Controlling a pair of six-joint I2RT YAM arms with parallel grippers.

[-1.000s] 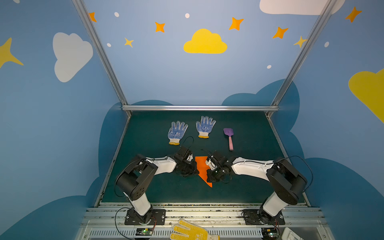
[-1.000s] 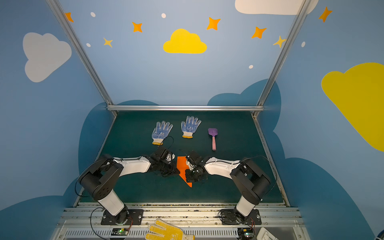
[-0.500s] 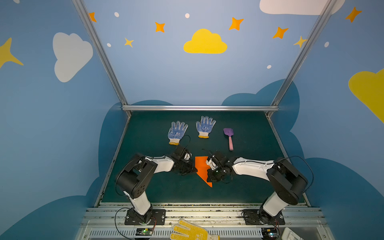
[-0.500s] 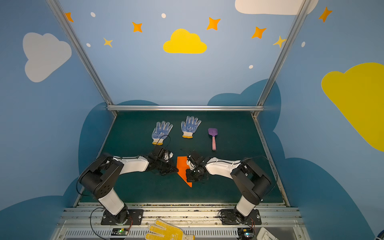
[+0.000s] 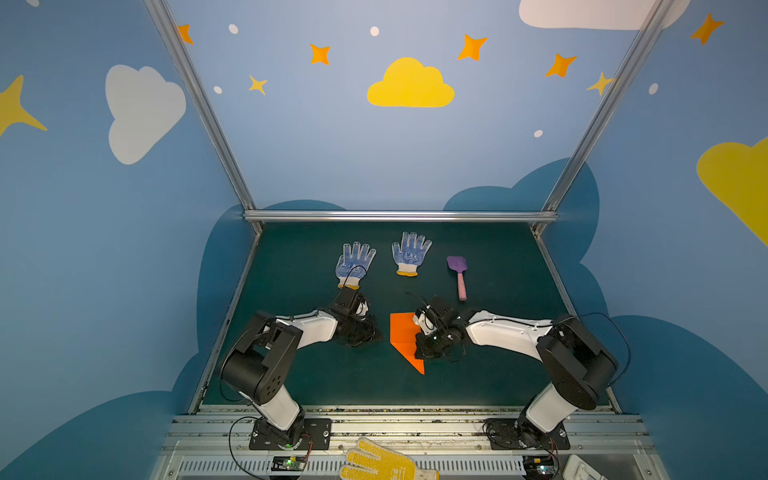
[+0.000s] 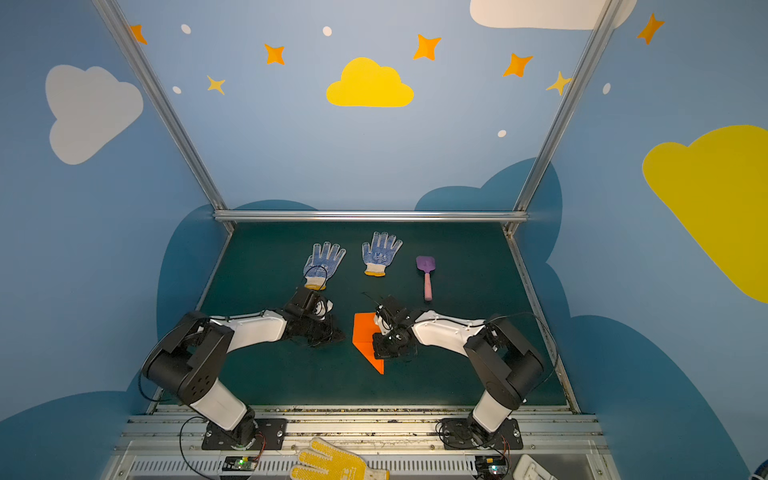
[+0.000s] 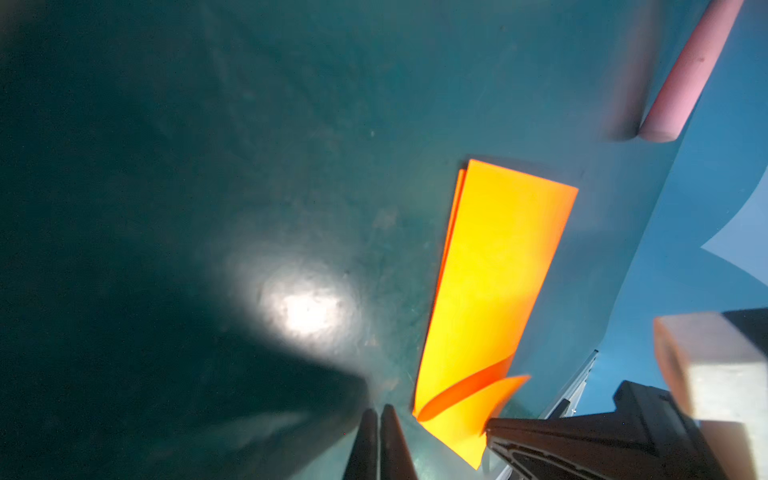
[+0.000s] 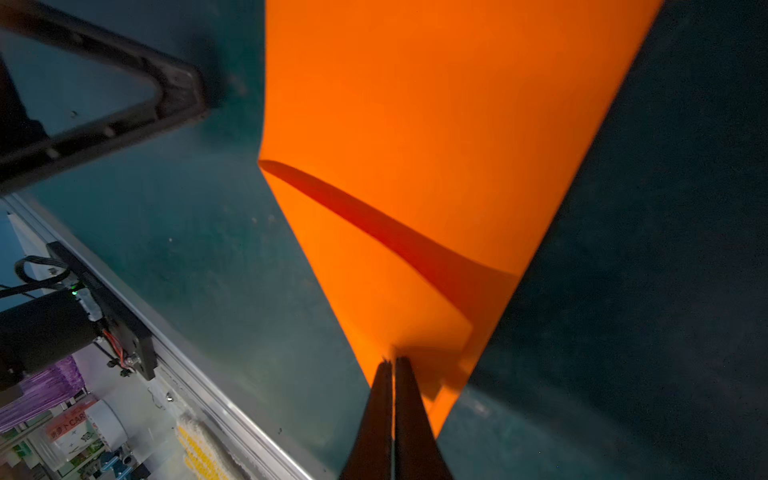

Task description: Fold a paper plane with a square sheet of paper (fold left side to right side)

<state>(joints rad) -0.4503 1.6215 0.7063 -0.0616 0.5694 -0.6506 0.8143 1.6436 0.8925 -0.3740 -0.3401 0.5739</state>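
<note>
Top views, both: green mat (image 5: 316, 374) covers the booth floor. L arm (image 5: 307, 328) and R arm (image 5: 507, 332) reach in low from the front rail toward the ctr.

Orange paper sheet (image 5: 401, 332) lies on the mat at ctr, between the two grippers. It's already folded: straight far edge, long straight left edge, near end tapering to a point toward the rail. Same shape in a top view (image 6: 363, 332). Left wrist view shows the paper (image 7: 494, 270) w/ stacked layers at its far corner and one flap curling up a bit near the pointed end.

Two blue-dotted gloves (image 5: 354, 264) (image 5: 410, 253) lie flat farther back, well apart from the paper. A yellow dotted glove (image 5: 382, 461) sits on the front rail, outside the mat. Purple-and-pink toy shovel (image 5: 458, 272) lies back-right, near the R arm's wrist but not touching.

L gripper (image 7: 379, 409): fingers pressed together w/ nothing between them, tips down at the mat just beside the paper's left edge. In a top view (image 5: 372, 334) a thin strip of mat separates them.

R gripper (image 8: 392, 361): fingers together, tips resting on the paper near its narrow end. Can't tell if any layer is pinched.
</note>
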